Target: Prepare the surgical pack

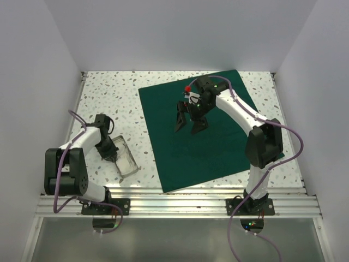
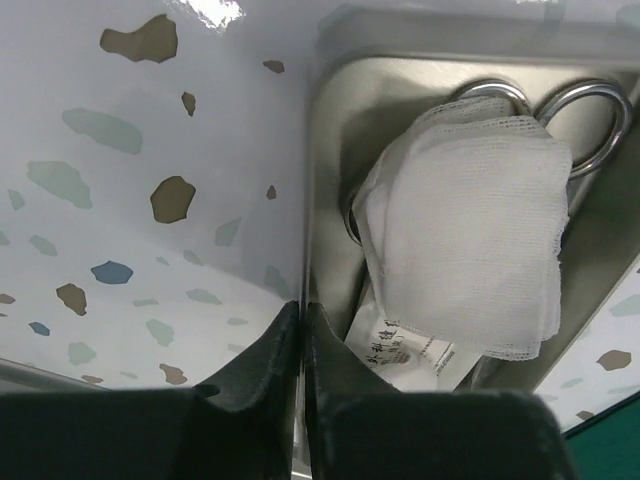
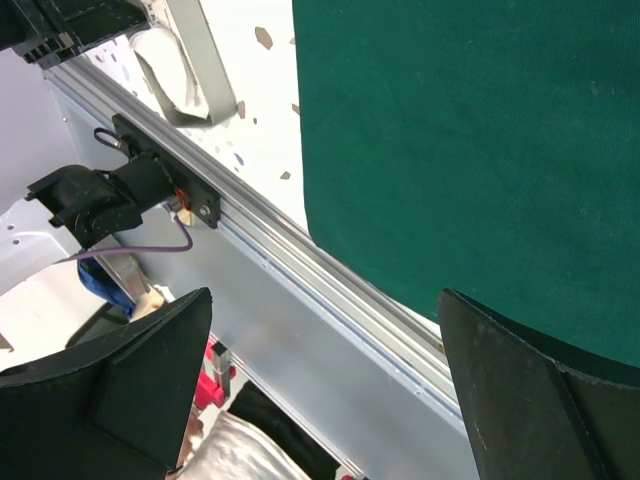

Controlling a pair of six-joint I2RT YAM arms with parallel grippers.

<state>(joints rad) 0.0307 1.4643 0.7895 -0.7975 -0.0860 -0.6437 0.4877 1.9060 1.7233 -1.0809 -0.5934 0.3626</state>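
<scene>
The surgical pack [image 1: 212, 136] is lying as a broad, matte dark green square, flat on the speckled surface [image 1: 109, 93], centre-right of the top view. The right hand [image 1: 188, 129] is hovering over it, black fingers spread wide, holding nothing. At lower left, the left hand [image 2: 302, 315] is pinching the thin wall of a shiny metal tray [image 2: 330, 200] holding woven white gauze [image 2: 470, 220] over steel scissor rings [image 2: 600, 120].

A metal tray [image 2: 335, 180] on the speckled table [image 2: 200, 300] holds gauze [image 2: 470, 230], a ring-handled instrument [image 2: 597, 115] and a printed packet [image 2: 400, 352].
</scene>
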